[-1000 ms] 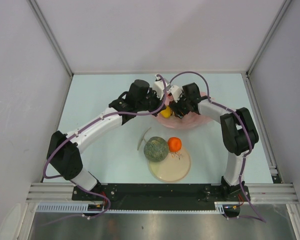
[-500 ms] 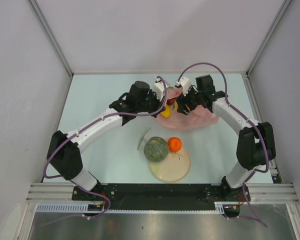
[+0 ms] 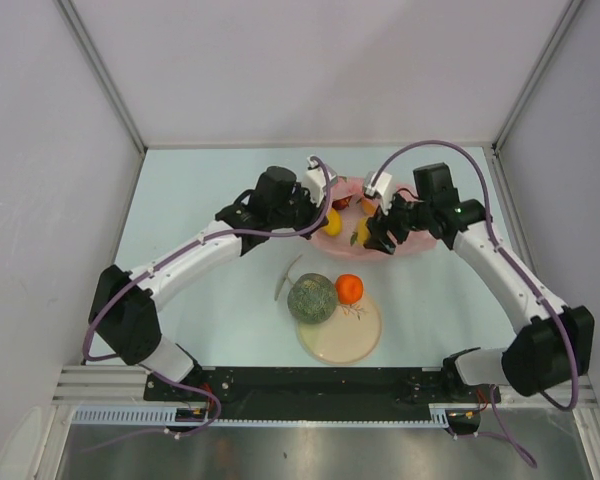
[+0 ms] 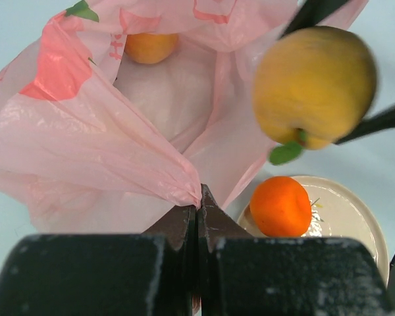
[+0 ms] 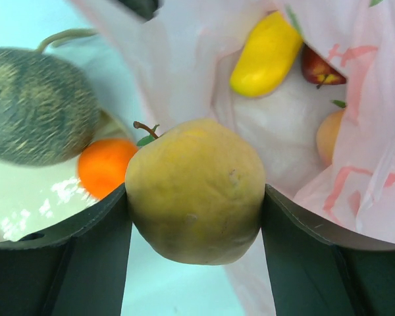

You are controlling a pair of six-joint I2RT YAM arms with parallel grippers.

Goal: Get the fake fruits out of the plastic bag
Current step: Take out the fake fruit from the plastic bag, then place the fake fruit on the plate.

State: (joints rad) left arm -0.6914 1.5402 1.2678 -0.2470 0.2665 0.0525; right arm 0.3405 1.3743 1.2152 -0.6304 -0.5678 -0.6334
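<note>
Right wrist: round fruit held just outside the bag, bag rim pinned.
Right claw [image 5: 194, 201], jaws wide, clamps the yellow-orange fruit [image 5: 194, 171] by its sides above the counter [image 3: 200, 190]. Left claw [image 4: 197, 209], fully closed, pinches the bag [image 4: 85, 145] at its rim, likely to keep the mouth open. Inside lie the oblong fruit [image 5: 266, 56], red fruit [image 5: 319, 66] and peach [image 5: 329, 135]. The orange [image 4: 281, 205] sits on the plate [image 4: 349, 210], the melon [image 5: 33, 105] at its edge.

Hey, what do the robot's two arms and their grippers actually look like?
Both the left arm and right arm have white links between bulky black joints, each with a looping purple cable running along it. The left gripper and right gripper have flat, matte black fingers.
</note>
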